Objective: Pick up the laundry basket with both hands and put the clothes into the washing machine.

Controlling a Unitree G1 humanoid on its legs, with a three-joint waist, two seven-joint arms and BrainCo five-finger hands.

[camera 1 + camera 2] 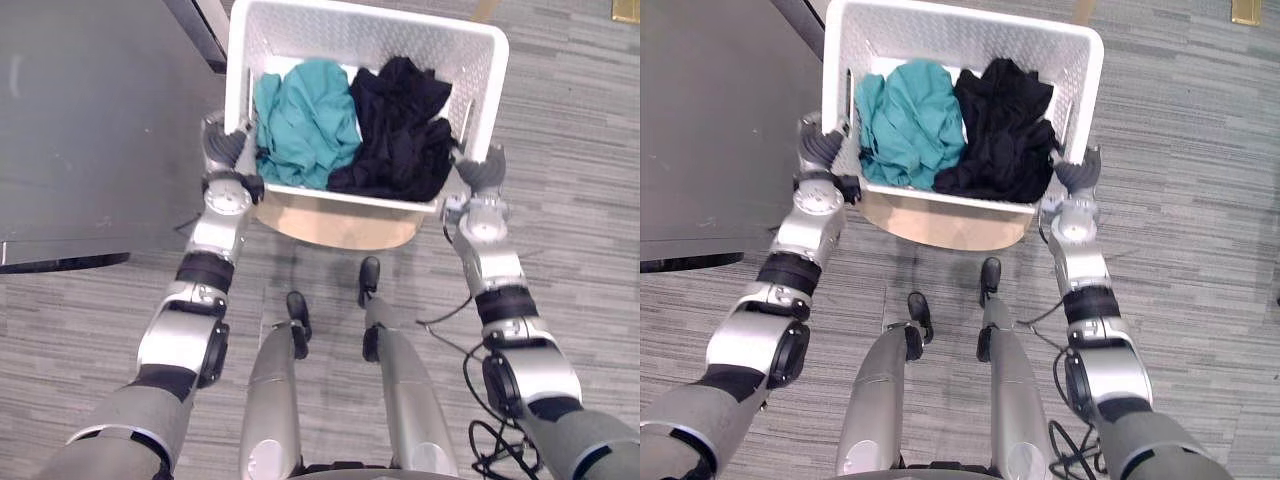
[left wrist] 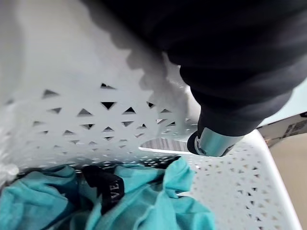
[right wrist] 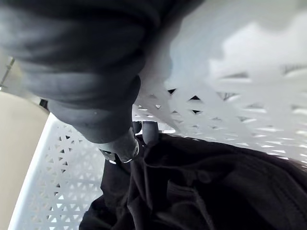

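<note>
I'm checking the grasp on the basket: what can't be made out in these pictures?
- How the left hand holds the laundry basket: left wrist view, hidden by the hand's own dark cover.
- The right hand: likewise, right wrist view.
- Whether the basket rests on the wooden surface beneath it: eye views, the basket covers the contact.
- Anything under the teal clothes and black clothes: buried.
</note>
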